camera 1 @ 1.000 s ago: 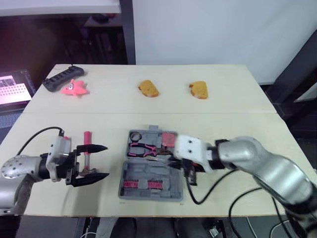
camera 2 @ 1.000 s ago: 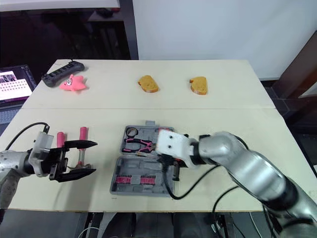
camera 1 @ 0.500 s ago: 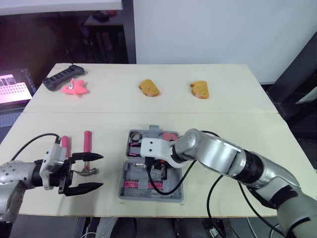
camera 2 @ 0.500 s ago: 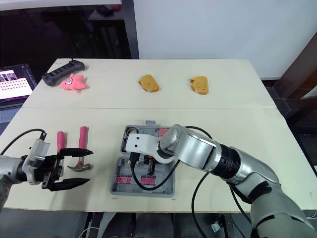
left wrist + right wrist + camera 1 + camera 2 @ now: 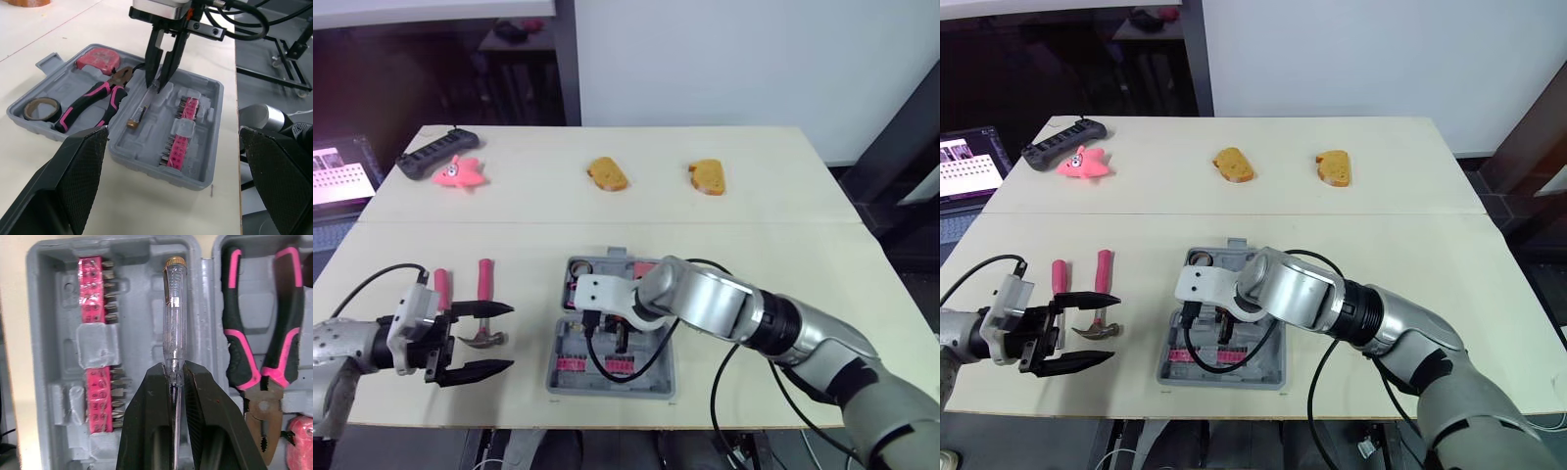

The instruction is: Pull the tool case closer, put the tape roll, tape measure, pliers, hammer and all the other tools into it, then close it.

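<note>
In tool case [image 5: 134, 149], pliers [image 5: 93, 103], tape roll [image 5: 39, 108], screwdriver [image 5: 139, 113]

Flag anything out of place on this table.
Nothing spilled or broken. Two bread slices and a pink plush toy lie at the far side, odd beside tools; the hammer lies outside the tool case.

Lighting's bright and even over the table [image 5: 754, 245], looks like soft overhead light. Shadows stay faint, just a thin one along the tool case [image 5: 146, 156] edge. The upper left of both head views goes dark. There's a bit of glare on the clear screwdriver [image 5: 174, 333].
</note>
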You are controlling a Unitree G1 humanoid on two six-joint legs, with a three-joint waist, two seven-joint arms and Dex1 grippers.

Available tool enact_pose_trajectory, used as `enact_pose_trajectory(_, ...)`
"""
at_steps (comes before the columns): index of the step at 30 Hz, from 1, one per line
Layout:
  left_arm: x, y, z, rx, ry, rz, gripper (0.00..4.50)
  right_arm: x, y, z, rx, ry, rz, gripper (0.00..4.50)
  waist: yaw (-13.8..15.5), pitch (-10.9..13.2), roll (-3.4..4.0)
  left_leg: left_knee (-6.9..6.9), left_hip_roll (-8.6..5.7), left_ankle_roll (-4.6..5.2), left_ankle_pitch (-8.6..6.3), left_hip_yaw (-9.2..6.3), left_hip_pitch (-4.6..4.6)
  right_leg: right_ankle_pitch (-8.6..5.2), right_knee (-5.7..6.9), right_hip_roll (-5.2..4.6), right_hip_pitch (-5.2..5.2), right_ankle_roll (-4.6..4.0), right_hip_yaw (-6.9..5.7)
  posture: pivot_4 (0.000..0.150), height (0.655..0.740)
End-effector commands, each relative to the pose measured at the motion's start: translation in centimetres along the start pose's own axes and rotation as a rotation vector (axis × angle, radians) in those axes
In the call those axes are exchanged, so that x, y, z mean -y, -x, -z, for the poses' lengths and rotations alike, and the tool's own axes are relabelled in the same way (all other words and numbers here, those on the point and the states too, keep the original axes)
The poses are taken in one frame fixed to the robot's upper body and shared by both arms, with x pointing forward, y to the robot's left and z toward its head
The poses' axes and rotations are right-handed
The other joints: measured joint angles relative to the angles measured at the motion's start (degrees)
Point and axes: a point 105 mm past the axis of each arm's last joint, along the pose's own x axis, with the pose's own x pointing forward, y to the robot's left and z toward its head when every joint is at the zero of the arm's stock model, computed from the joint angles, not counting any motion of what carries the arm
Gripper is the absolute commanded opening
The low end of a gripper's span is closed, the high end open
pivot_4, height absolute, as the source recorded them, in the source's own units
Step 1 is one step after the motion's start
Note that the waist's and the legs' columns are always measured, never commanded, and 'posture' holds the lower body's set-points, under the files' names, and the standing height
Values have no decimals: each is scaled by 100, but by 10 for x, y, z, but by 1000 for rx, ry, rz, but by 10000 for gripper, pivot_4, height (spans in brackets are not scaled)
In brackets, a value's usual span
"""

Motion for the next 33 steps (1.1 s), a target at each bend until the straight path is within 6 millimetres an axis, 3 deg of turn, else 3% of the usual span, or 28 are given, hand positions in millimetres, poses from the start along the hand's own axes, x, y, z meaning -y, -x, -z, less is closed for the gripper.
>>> enact_pose_trajectory(1,0,3,-5,-14,-35,0,45000,0,-4,-6,13,17,19,625,-2,0,0,0,0,0,0,0,0,0,1,0,-1,0,0,1500,7400)
enact_pose_trajectory(17,2,3,-4,-9,-31,-1,45000,-3,-22,-4,-22,25,8,625,-5,0,0,-1,0,0,0,0,-1,0,5,0,-5,0,0,1500,7400)
enact_pose_trajectory(33,7,1,-3,-1,-24,-4,45000,2,-14,-14,-22,20,38,625,-9,1,1,-2,0,0,0,0,-1,0,7,1,-8,0,0,1500,7400)
